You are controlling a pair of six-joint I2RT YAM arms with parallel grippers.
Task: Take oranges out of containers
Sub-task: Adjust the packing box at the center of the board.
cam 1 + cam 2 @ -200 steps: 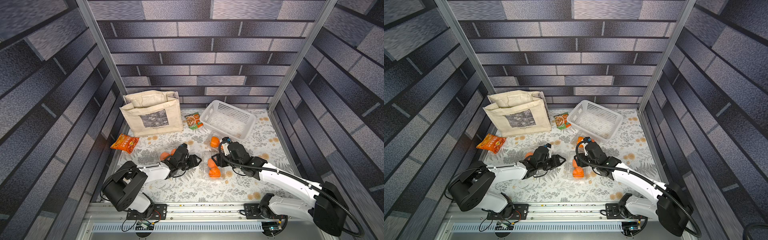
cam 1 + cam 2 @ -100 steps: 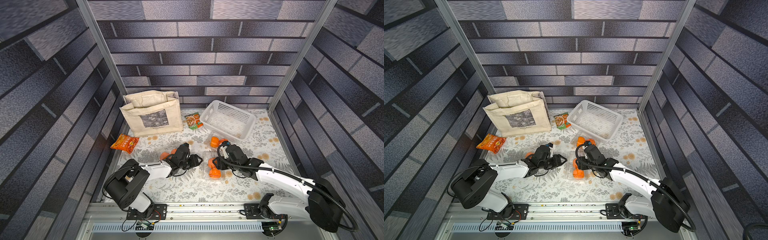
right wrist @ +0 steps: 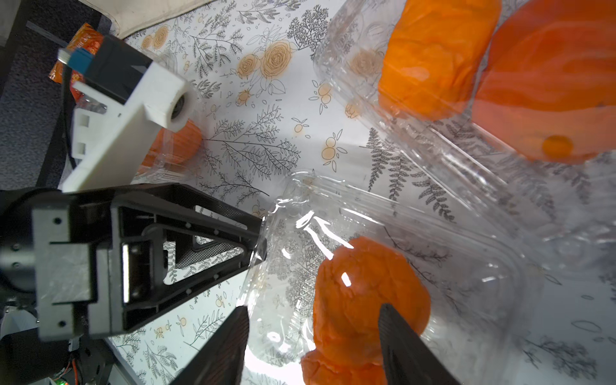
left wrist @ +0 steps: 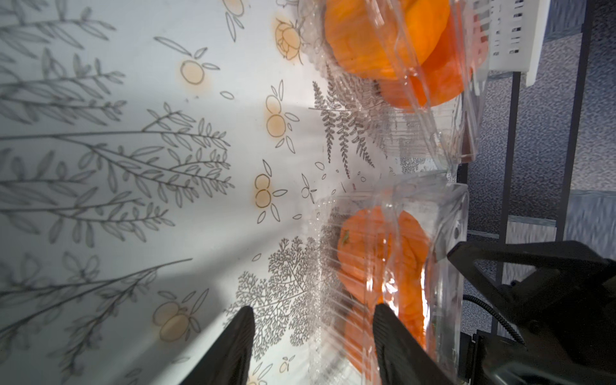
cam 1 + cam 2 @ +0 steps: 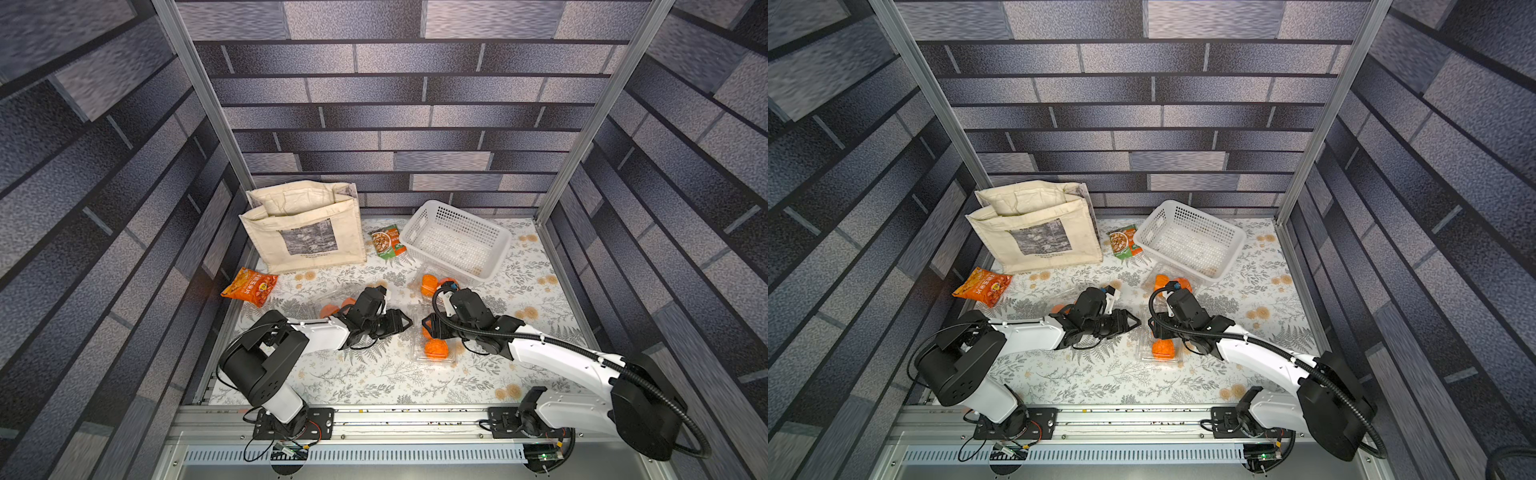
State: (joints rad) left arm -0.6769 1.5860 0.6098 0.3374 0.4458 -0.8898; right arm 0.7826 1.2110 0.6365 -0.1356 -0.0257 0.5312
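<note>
Three clear containers lie on the flowered cloth. The middle container (image 5: 432, 338) holds oranges (image 5: 435, 350) seen through its plastic. My left gripper (image 5: 405, 322) is open at its left rim, with one finger (image 4: 393, 336) over the plastic and the other above bare cloth. My right gripper (image 5: 424, 326) is open over the same container (image 3: 450, 253), its fingers straddling the rim and an orange (image 3: 366, 283). A second container (image 5: 430, 284) with oranges sits by the basket. A third container (image 5: 332, 301) with oranges lies behind my left wrist.
A beige tote bag (image 5: 303, 232) stands at the back left and a white basket (image 5: 457, 245) at the back right, with a green snack packet (image 5: 387, 241) between them. An orange snack packet (image 5: 249, 286) lies at the left edge.
My right gripper has stayed about where it was, over the middle container. My left gripper has edged right to that container's rim. The two now nearly meet.
</note>
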